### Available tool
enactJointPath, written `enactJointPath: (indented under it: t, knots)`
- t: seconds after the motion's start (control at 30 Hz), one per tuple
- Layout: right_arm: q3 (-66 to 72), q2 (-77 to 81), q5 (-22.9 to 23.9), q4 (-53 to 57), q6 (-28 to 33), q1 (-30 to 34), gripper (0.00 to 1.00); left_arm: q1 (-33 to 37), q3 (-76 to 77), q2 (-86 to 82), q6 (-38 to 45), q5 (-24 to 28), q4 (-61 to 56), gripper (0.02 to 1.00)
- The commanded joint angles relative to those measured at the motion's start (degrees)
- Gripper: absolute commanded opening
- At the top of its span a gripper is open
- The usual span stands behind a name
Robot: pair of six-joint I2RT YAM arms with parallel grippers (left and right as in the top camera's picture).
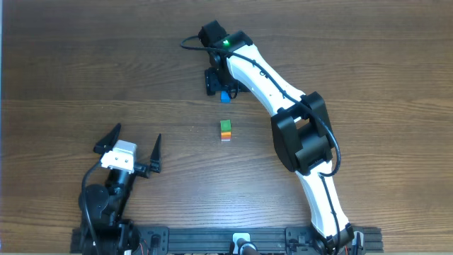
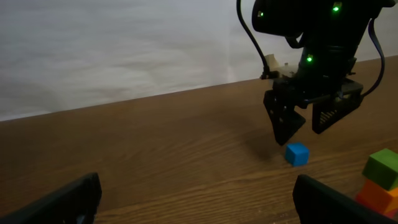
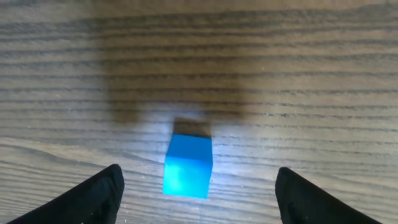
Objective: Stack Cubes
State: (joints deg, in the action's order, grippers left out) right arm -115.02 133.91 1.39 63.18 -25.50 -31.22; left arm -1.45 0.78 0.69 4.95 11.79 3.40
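Observation:
A small blue cube (image 1: 225, 96) (image 2: 296, 154) (image 3: 188, 165) lies alone on the wooden table (image 1: 368, 57). My right gripper (image 1: 218, 83) (image 2: 306, 124) (image 3: 198, 199) hangs just above it, open, the cube sitting between and a little ahead of the two black fingers. A stack (image 1: 226, 130) with a green cube (image 2: 384, 168) on an orange one (image 2: 376, 193) and a pale one at the bottom stands near the table's middle. My left gripper (image 1: 134, 152) (image 2: 199, 199) rests near the front left, open and holding nothing.
The right arm (image 1: 272, 85) stretches from the bottom right up over the table toward the far centre. Bare wood lies all around the cubes. A white wall (image 2: 124, 50) rises behind the table's far edge.

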Motion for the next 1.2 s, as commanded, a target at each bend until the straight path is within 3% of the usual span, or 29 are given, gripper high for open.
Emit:
enactJointPath:
  t: [0.03,0.47,0.7,1.07,1.2]
  knots:
    - [1.16,1.40,-0.24,-0.68,-0.13,-0.48,0.768,0.31,-0.44,-0.42,0.66,-0.07,-0.11,0.998]
    - [1.25,5.01,-0.31,-1.22,-0.15,-1.09,0.761,0.31,-0.44,-0.42,0.63,-0.07,-0.11,0.998]
    - [1.25,5.01,-0.33,-1.36,-0.15,-1.07,0.704,0.31,-0.44,-0.42,0.63,-0.07,-0.11,1.000]
    - [1.25,5.01,-0.31,-1.03,-0.39,-1.07,0.514,0.31,-0.44,-0.42,0.66,-0.07,-0.11,1.000]
    - [1.22,5.01,-0.31,-1.03,-0.39,-1.07,0.380,0.31,-0.44,-0.42,0.66,-0.07,-0.11,0.998]
